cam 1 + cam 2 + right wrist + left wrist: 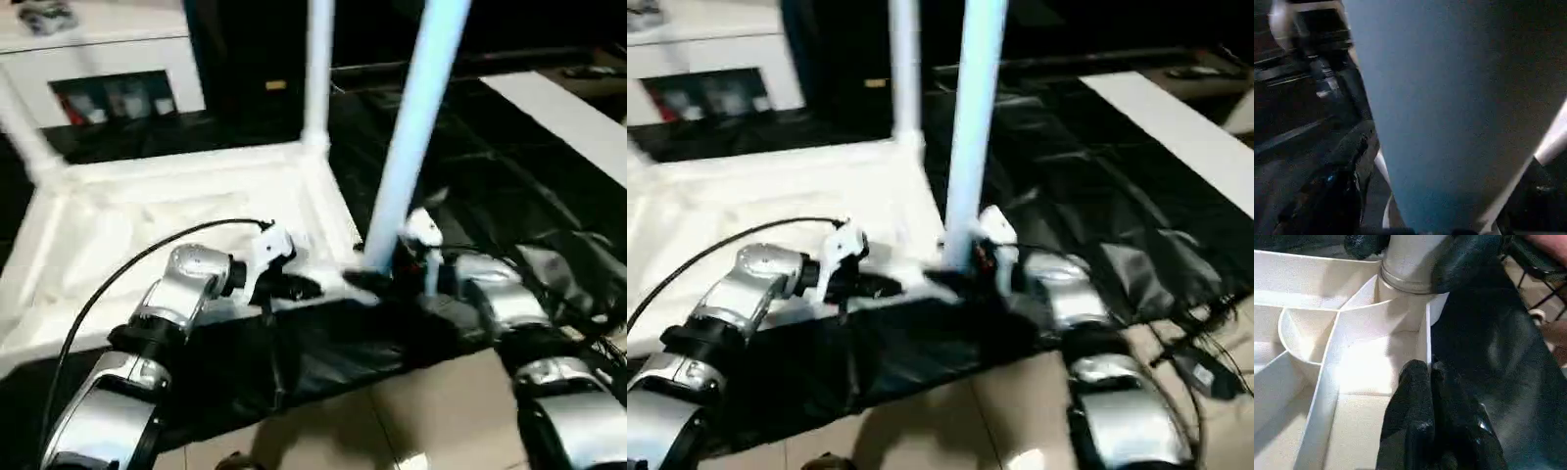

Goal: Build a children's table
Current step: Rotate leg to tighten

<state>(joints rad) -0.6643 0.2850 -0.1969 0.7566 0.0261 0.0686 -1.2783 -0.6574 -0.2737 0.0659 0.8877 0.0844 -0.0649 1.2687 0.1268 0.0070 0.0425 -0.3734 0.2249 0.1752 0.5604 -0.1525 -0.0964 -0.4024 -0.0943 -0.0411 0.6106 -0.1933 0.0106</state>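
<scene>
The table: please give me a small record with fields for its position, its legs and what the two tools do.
table top: upside down, ribbed underside facing up, on black sheet
legs standing: near leg, far leg and one at the far left, all upright at corners
near leg: base sits in the corner socket
left tool: shut, fingertips at the rim wall of the top, near that socket
right tool: at the base of the near leg, fingers on both sides of it
background: white cabinet
</scene>
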